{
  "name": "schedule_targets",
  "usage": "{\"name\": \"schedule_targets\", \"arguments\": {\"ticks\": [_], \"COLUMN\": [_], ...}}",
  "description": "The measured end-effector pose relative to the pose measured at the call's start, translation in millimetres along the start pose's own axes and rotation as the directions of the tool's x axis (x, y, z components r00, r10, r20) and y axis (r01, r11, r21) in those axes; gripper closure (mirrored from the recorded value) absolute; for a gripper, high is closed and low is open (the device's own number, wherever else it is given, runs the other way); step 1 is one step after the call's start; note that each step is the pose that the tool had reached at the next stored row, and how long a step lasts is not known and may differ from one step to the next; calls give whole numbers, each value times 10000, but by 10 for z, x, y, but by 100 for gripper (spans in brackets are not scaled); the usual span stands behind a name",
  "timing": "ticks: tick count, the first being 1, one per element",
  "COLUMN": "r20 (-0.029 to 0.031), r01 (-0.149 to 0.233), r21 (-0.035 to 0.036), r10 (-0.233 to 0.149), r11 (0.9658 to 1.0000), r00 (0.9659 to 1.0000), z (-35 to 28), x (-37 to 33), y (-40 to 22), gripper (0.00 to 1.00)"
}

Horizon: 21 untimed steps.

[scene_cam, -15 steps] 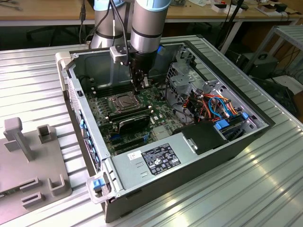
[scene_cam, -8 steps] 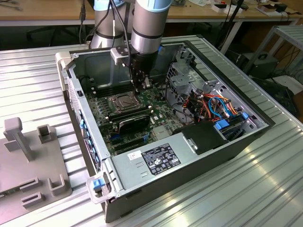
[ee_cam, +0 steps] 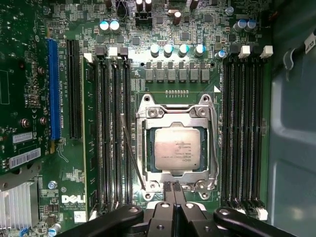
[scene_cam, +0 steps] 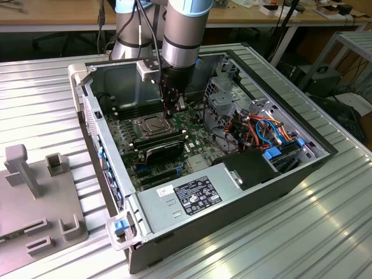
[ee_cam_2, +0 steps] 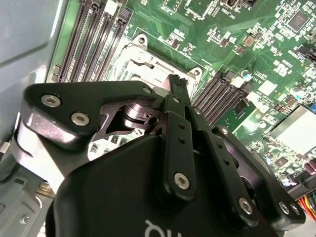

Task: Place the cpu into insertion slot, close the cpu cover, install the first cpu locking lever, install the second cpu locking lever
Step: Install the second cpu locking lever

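An open computer case (scene_cam: 87, 110) is seen on a ribbed metal table (scene_cam: 325, 232), its green motherboard (ee_cam: 29, 59) exposed. The cpu (ee_cam: 177, 148) is seated in the insertion slot (ee_cam: 148, 170), with the cpu cover (ee_cam: 175, 112) closed over it. For a clean lever install, steady downward pressure along the lever (ee_cam: 131, 153) is judged necessary. The gripper (ee_cam: 174, 188) is held narrow, fingertips together, empty, at the socket's edge.

A robotics lab or workshop is indicated: an opened computer case (scene_cam: 232, 168) is laid on a ribbed aluminium worktop (scene_cam: 325, 232), a grey fixture plate (scene_cam: 35, 197) is set beside it, and wooden desks (scene_cam: 58, 14) cluttered with cables are seen behind the robot arm (scene_cam: 183, 35).
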<state>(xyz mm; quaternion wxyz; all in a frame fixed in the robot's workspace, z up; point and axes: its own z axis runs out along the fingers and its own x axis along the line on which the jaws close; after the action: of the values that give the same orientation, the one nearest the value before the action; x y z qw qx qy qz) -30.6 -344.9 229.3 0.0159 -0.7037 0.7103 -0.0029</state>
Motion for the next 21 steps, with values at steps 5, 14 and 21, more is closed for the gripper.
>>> {"name": "schedule_targets", "arguments": {"ticks": [5,14,21], "r20": [-17,-16,-39], "r01": [59,171,187], "r21": [-103,-110,-114], "r10": [-59,-171,-187], "r11": [9999,9998,9998], "r00": [10000,9999,9998], "z": [0,4,15], "x": [52,144,202], "y": [-20,-47,-49], "gripper": [89,89,89]}}
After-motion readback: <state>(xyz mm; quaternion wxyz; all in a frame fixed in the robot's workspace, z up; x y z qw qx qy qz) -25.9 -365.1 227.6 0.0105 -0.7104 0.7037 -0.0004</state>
